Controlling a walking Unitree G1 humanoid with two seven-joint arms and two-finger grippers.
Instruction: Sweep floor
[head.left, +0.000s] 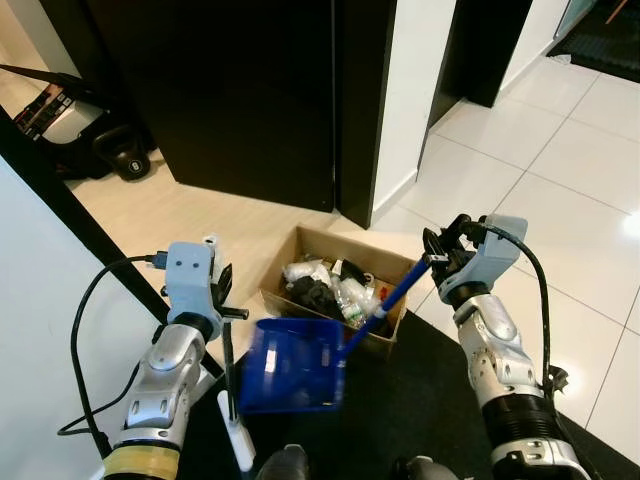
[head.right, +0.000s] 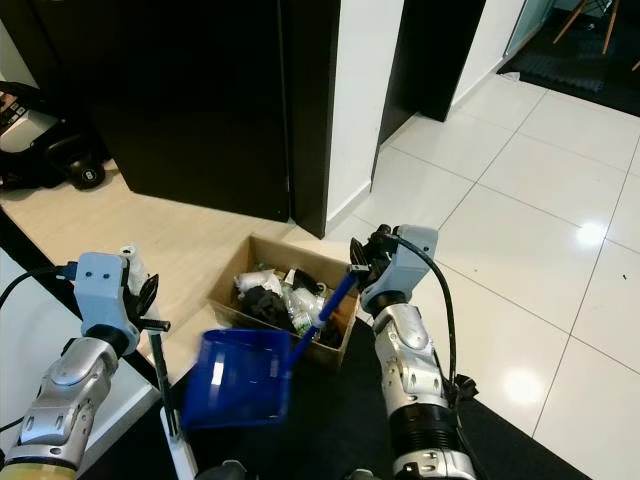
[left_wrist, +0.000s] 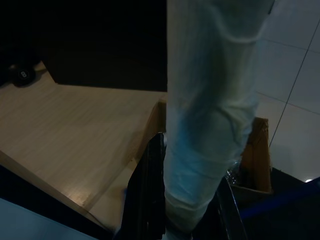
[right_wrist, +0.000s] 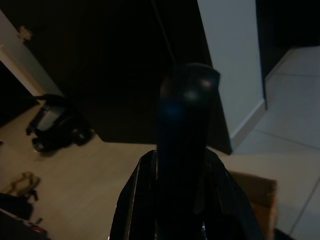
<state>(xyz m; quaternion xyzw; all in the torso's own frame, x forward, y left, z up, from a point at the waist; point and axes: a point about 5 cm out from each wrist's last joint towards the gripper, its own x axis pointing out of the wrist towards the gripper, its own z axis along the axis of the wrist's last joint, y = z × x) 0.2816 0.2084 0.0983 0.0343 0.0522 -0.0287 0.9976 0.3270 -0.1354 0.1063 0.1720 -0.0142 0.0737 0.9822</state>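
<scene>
A blue dustpan (head.left: 292, 366) hangs tilted in the air just in front of an open cardboard box (head.left: 312, 240) full of rubbish. Its long blue handle (head.left: 392, 295) runs up to my right gripper (head.left: 436, 258), which is shut on the handle's top end (right_wrist: 184, 145). My left gripper (head.left: 226, 313) is shut on a thin black broom stick (head.left: 228, 372) with a white lower part (head.left: 237, 436). Up close, the left wrist view has the white wrapped stick (left_wrist: 207, 125) between the black fingers (left_wrist: 150, 195).
The box stands where a wooden floor (head.left: 180, 215) meets white tiles (head.left: 560, 190), at the edge of a dark mat (head.left: 410, 400). Black door panels (head.left: 230, 90) and a white wall corner (head.left: 415, 80) rise behind it. A kettlebell (head.left: 128, 155) and gym gear lie far left.
</scene>
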